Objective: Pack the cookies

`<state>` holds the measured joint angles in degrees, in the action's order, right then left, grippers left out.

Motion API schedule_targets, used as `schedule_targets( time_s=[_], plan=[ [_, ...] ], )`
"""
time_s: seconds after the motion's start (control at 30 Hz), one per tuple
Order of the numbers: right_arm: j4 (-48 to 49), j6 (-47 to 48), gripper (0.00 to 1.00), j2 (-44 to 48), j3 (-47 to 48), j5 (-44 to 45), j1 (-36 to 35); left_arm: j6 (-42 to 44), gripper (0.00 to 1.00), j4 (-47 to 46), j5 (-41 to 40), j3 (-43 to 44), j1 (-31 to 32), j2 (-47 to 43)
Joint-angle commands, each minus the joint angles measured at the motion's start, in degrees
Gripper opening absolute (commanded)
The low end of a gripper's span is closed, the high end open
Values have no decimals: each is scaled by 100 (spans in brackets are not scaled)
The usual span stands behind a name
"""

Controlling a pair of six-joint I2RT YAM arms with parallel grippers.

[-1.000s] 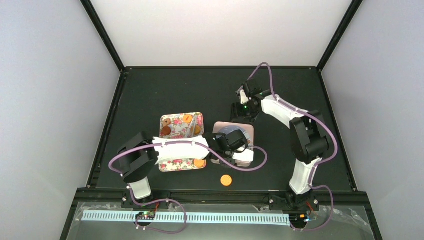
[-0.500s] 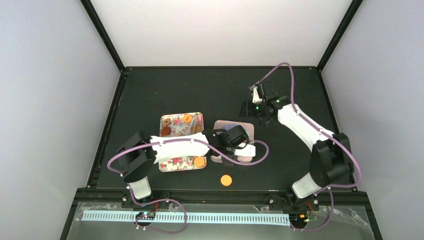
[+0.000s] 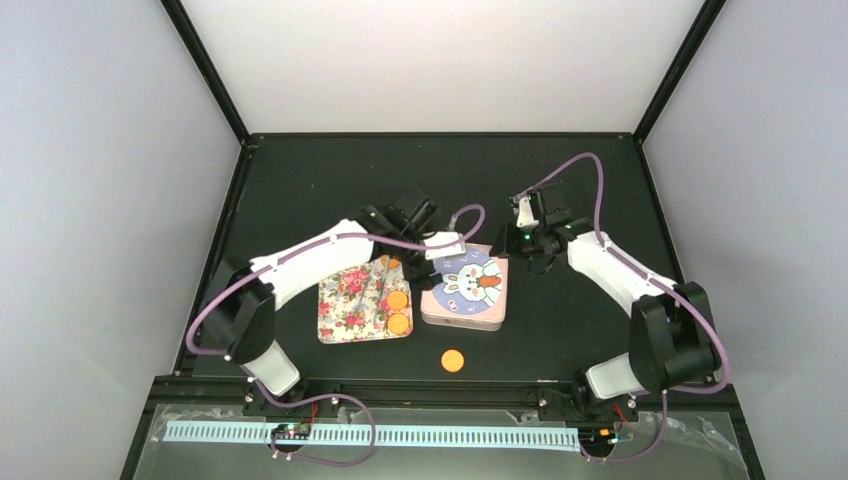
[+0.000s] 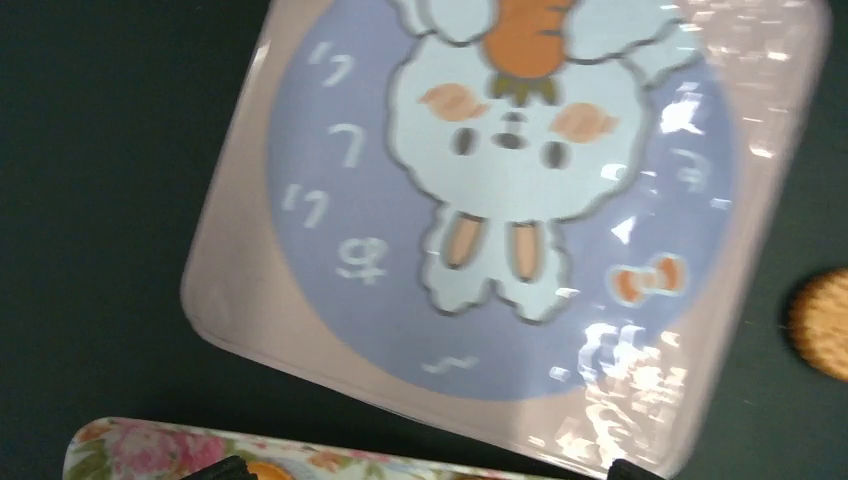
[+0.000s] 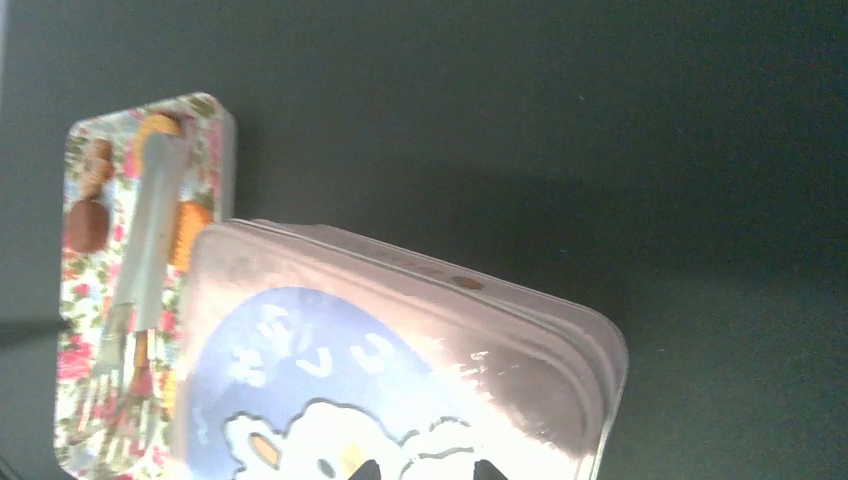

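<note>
Two orange cookies [image 3: 399,311] lie on the floral tray [image 3: 345,310], and one loose cookie [image 3: 453,360] sits on the table near the front, also at the edge of the left wrist view [image 4: 822,322]. More cookies [image 5: 88,225] show on the tray in the right wrist view. A pink tin [image 3: 466,290] with a bunny lid stands closed beside the tray. My left gripper [image 3: 440,250] hangs above the tin's left side, open wide and empty [image 4: 425,468]. My right gripper [image 3: 515,245] hovers over the tin's far edge [image 5: 425,470], fingers a narrow gap apart, nothing between them.
Metal tongs [image 5: 150,270] lie lengthwise on the tray among the cookies. The left arm's white link crosses above the tray's far end. Black frame rails border the table on all sides.
The left arm lifted off the tin and swung back and left, uncovering the bunny lid. The right arm moved in toward the tin's far edge and its jaws narrowed.
</note>
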<state>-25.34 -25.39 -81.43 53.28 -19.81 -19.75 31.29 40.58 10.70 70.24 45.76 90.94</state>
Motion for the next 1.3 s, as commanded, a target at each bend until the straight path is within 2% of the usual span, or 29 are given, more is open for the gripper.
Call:
schedule_targets(
  time_s=[0.0, 0.27, 0.37, 0.5, 0.6, 0.67, 0.7, 0.73, 0.77, 0.87, 0.97, 1.03, 1.1, 1.17, 1.27],
  plan=[
    [399, -49, 23, -450, -200, -239, 231, -74, 92, -1, 335, 778, -364, 767],
    [618, -8, 19, -822, -321, -415, 551, -287, 86, -441, -158, 1520, -513, 1995],
    [579, 40, 23, -763, -289, -444, 548, -293, 86, -392, -387, 1625, -591, 2348],
    [450, 127, 31, -516, -190, -483, 551, -386, 84, -175, -206, 1572, -762, 2451],
    [381, 153, 44, -187, -63, -426, 548, -489, 86, -30, -19, 1416, -881, 2136],
    [401, 151, 64, 139, 19, -276, 550, -561, 93, 233, 120, 1451, -1005, 1725],
    [418, 148, 77, 295, 82, -177, 551, -597, 98, 369, 176, 1478, -1082, 1522],
    [436, 168, 92, 477, 112, -63, 552, -636, 99, 491, 227, 1500, -1194, 1264],
    [435, 189, 99, 653, 150, 89, 551, -653, 99, 613, 290, 1520, -1339, 981],
    [432, 289, 100, 1162, 169, 771, 551, -676, 99, 824, 555, 1537, -2033, 148],
    [820, 299, 100, 1941, -283, 1998, 551, -722, 99, 707, 906, 1347, -3168, -676],
    [1434, 434, 100, 2495, -962, 2773, 548, -822, 99, 134, 1062, 761, -3868, -1270],
    [2332, 685, 100, 3061, -1733, 3402, 551, -999, 99, -903, 1107, -163, -4421, -1839],
    [3010, 694, 100, 3459, -2395, 4058, 549, -1135, 99, -2180, 1112, -1261, -4681, -2369],
    [3436, 1007, 100, 3634, -2886, 4859, 551, -1239, 99, -3980, 1071, -2773, -4712, -2681]
  ],
)
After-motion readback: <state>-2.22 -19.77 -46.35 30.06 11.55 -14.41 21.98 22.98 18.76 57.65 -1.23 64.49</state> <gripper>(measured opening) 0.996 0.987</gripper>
